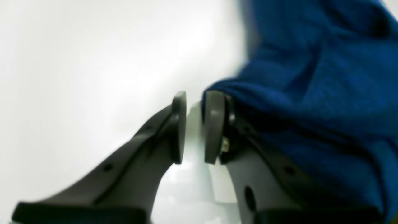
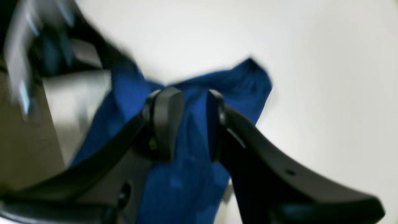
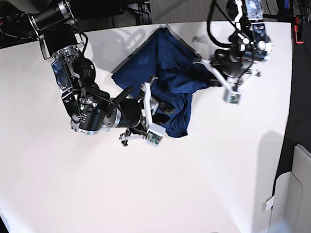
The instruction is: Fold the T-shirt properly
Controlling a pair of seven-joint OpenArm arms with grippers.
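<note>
The T-shirt (image 3: 164, 66) is a dark blue bunched heap on the white table (image 3: 68, 185), toward the back middle. In the right wrist view a fold of the T-shirt (image 2: 189, 130) shows beyond the dark pads, and my right gripper (image 2: 191, 124) is part open; in the base view this gripper (image 3: 154, 103) sits at the heap's front edge. My left gripper (image 1: 194, 127) stands open, with bare white table showing between its pads and blue cloth (image 1: 311, 93) lying against the outside of one finger. In the base view it (image 3: 206, 67) is at the heap's right edge.
The table's right edge (image 3: 292, 109) drops to a dark floor, where a light grey panel (image 3: 303, 190) stands at the bottom right. Cables and equipment (image 3: 3, 23) crowd the back left. A red item (image 3: 299, 28) sits at the far right.
</note>
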